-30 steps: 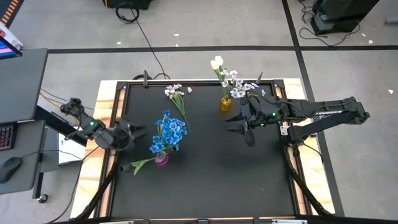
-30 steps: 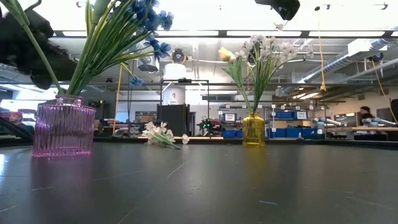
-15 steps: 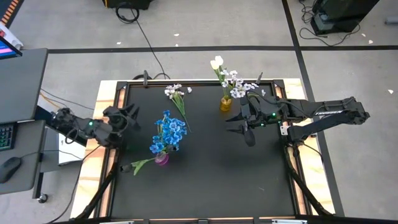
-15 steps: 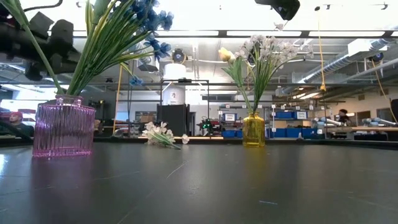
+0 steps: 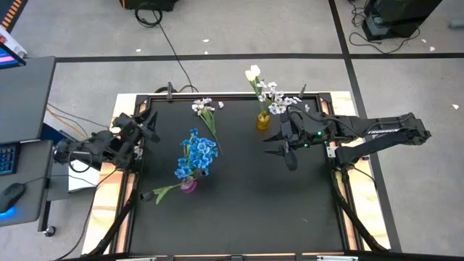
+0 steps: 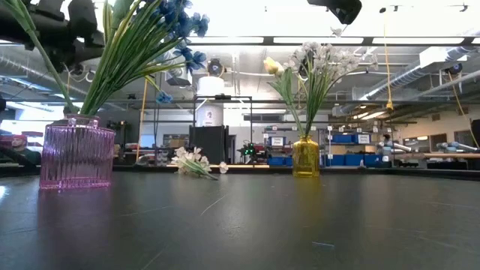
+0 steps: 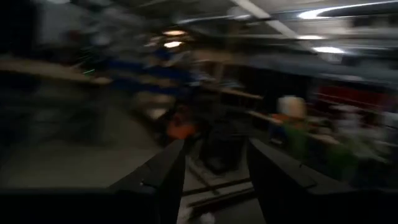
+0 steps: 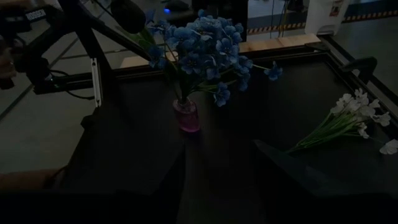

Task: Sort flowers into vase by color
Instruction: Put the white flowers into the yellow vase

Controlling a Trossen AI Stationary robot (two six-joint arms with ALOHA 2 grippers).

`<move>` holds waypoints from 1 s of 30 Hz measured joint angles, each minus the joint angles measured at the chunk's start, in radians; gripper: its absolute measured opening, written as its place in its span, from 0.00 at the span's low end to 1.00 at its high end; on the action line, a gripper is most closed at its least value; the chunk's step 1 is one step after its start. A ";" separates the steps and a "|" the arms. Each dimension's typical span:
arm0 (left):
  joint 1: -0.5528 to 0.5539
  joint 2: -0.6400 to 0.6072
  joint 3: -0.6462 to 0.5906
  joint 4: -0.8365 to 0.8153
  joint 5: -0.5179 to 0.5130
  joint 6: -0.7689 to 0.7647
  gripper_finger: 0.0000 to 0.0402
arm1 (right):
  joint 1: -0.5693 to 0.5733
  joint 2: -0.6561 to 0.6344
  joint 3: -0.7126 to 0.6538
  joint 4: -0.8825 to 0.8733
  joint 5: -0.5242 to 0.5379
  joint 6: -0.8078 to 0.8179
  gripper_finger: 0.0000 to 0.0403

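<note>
A pink vase (image 5: 188, 185) (image 6: 77, 154) holds blue flowers (image 5: 196, 156) (image 8: 202, 43). One green stem (image 5: 164, 192) leans out of it toward the table's left. A yellow vase (image 5: 263, 121) (image 6: 305, 156) holds white flowers (image 5: 272, 95) (image 6: 319, 60), a tulip bud among them. A white spray (image 5: 206, 109) (image 8: 348, 118) lies flat on the table near the far edge. My left gripper (image 5: 143, 127) (image 7: 214, 186) is open above the table's left edge, well left of the blue flowers. My right gripper (image 5: 270, 143) (image 8: 217, 186) is open, hovering just near of the yellow vase.
The black table top (image 5: 239, 203) is bordered by a wooden frame (image 5: 119, 181). A desk with a keyboard and mouse (image 5: 13, 194) stands left of the table. Cables run across the floor beyond the far edge.
My left gripper has drawn back from beside the blue flowers toward the table's left edge and somewhat toward the far edge, rising and turning as it went. It stays open and holds nothing. The flowers and vases have not moved.
</note>
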 joint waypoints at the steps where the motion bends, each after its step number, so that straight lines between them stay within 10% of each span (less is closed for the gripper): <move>1: 0.013 0.000 0.000 0.007 0.066 0.018 0.44 | 0.000 0.000 0.000 0.000 0.000 0.000 0.47; 7: 0.085 0.050 0.008 0.057 0.345 0.041 0.44 | 0.000 0.000 0.000 0.000 0.000 0.000 0.47; 30: 0.503 0.759 0.607 -0.343 0.470 -0.179 0.44 | 0.000 0.000 0.000 0.000 0.000 0.000 0.47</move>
